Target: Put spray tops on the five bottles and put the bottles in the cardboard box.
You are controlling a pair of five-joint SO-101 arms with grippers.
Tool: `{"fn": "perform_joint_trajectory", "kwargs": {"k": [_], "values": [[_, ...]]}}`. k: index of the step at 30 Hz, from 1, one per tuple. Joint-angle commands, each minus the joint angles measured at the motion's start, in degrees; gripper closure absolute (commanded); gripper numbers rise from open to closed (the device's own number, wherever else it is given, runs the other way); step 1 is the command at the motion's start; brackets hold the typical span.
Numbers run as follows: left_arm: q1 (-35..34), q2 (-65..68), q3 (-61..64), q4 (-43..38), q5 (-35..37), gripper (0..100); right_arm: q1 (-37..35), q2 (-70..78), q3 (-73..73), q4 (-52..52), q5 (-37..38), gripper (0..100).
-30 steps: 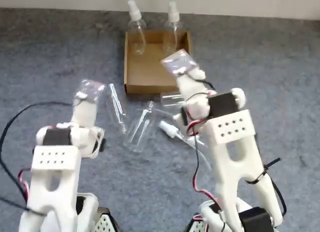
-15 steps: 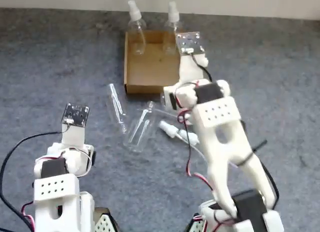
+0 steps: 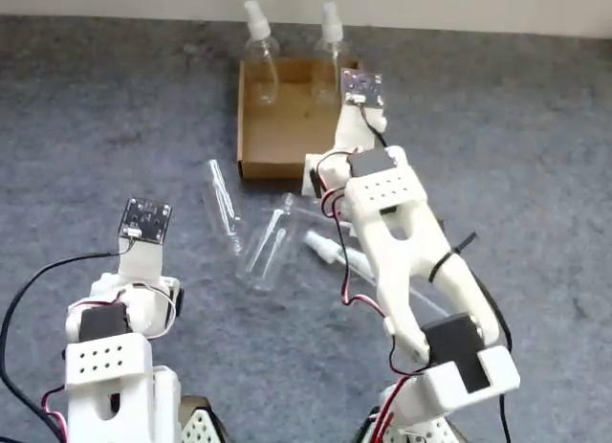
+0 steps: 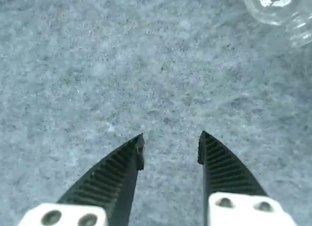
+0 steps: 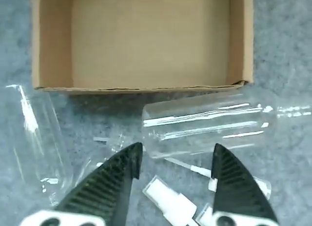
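The cardboard box (image 3: 287, 142) lies open at the back of the carpet. Two clear bottles with white spray tops (image 3: 260, 51) (image 3: 330, 43) stand at its far end. My right gripper (image 5: 178, 150) is open, its fingers above and just short of a clear uncapped bottle (image 5: 204, 123) that lies just in front of the box (image 5: 146, 35). Two more clear bottles (image 3: 222, 206) (image 3: 268, 242) lie left of the right arm. White spray tops (image 3: 330, 247) (image 5: 168, 204) lie loose near them. My left gripper (image 4: 171, 139) hangs open over bare carpet, with a bottle's edge (image 4: 278, 6) farther off.
Grey carpet (image 3: 115, 108) covers the whole table. Open room lies left of the box and at the right side. The right arm (image 3: 402, 232) stretches over the loose parts, hiding some of them.
The left arm drew back toward its base and away from the bottles. The right arm stretched forward toward the box, its wrist now over the box's front edge.
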Motion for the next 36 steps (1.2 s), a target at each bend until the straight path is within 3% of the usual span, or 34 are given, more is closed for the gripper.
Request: {"fn": "perform_joint_trajectory", "kwargs": {"k": [1,8,17,23,29,33,36], "values": [[-0.9,-0.9,-0.1,-1.0,-0.2,83,2.2,0.8,-0.5,-1.5,-0.8,80.3],[-0.9,-0.9,-0.1,-1.0,-0.3,83,8.3,4.1,-0.3,-4.4,-0.8,80.3],[-0.8,-0.9,0.0,-1.0,-0.3,83,9.0,4.5,-0.5,-4.8,-0.4,80.3],[-0.8,-0.9,0.0,-1.0,-0.3,83,13.4,4.5,-0.1,-4.7,-0.4,80.3],[-0.8,-0.9,0.0,-1.0,-0.3,83,18.8,4.4,0.0,-0.2,-0.3,80.1],[-0.8,-0.9,0.0,-1.0,-0.3,83,21.4,4.3,0.0,1.3,5.4,80.1],[-0.8,-0.9,0.0,-1.0,-0.3,83,22.1,4.2,0.0,1.4,4.5,80.1]]}}
